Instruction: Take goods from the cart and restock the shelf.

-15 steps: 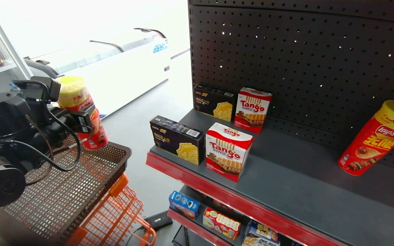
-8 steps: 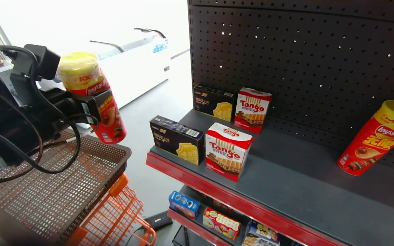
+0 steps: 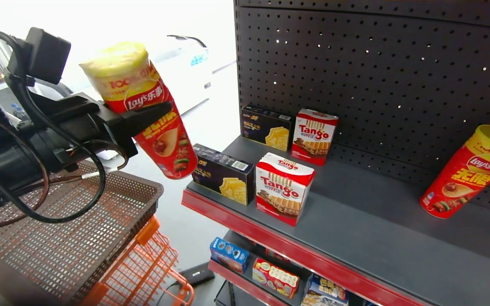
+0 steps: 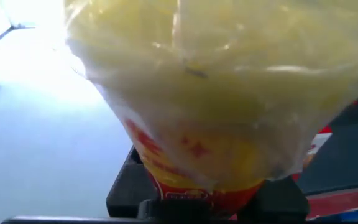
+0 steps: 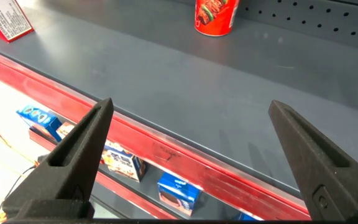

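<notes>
- Upper left of the frame, head view, in the air between cart and shelf: chip canister, red with a yellow lid. It is tilted, lid uppermost and base slanting toward the shelf, and touches neither the basket nor the boxes.
- Left gripper: clamped across the canister's upper body just under the lid, one finger lying over the label. It carries the full weight.
- Step in hand, as judged: carrying from cart to shelf, with placement not yet begun.
- Next move, as judged: carry the canister over or past the front boxes to the bare stretch of shelf at centre right. Bring it upright, seat the base flat, then release.
- Right gripper: jaws spread wide with nothing between them, hanging above the shelf's red front rail.
- Lower left: cart basket, brown mesh on an orange frame.
- Centre: dark biscuit boxes and wafer boxes, two of each, front and back.
- Far right: second canister, standing upright in front of the pegboard.
</notes>
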You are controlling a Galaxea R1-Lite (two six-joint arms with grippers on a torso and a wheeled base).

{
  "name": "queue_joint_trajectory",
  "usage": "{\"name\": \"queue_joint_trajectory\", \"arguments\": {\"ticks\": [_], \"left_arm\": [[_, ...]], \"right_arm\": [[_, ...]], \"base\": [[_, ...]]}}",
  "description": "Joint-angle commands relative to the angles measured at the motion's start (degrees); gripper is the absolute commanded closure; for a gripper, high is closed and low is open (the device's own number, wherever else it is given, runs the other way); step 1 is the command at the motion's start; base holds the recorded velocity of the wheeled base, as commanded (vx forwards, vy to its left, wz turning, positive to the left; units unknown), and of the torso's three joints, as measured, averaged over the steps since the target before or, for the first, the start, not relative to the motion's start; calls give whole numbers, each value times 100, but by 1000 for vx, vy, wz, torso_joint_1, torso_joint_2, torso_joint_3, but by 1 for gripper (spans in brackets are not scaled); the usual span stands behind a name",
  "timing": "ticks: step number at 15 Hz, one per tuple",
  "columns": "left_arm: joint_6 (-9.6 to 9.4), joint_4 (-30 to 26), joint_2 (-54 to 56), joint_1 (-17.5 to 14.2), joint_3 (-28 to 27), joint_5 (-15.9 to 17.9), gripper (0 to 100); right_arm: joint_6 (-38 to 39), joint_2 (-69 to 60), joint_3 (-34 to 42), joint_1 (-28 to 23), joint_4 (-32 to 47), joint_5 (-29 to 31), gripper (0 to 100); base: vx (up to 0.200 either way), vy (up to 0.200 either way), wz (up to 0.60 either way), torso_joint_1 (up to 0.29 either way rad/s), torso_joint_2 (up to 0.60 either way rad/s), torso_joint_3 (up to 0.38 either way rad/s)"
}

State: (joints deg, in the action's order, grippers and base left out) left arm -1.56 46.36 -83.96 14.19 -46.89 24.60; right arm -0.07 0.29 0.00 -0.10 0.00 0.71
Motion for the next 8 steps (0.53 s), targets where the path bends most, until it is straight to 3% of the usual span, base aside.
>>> {"name": "queue_joint_trajectory", "arguments": {"ticks": [1, 2, 3, 5, 8], "left_arm": [[200, -66, 125, 295, -40, 98, 100], [367, -189, 222, 312, -110, 291, 100], [411, -303, 292, 277, -172, 396, 100], [411, -584, 380, 321, -216, 414, 100], [358, -549, 644, 277, 408, 660, 100]], "right_arm": [[-1, 6, 0, 1, 0, 0, 0], [-1, 6, 0, 1, 0, 0, 0], [-1, 6, 0, 1, 0, 0, 0], [-1, 6, 0, 1, 0, 0, 0], [-1, 6, 0, 1, 0, 0, 0]], "base": [[0, 0, 0, 0, 0, 0], [0, 0, 0, 0, 0, 0], [0, 0, 0, 0, 0, 0], [0, 0, 0, 0, 0, 0], [0, 0, 0, 0, 0, 0]]}}
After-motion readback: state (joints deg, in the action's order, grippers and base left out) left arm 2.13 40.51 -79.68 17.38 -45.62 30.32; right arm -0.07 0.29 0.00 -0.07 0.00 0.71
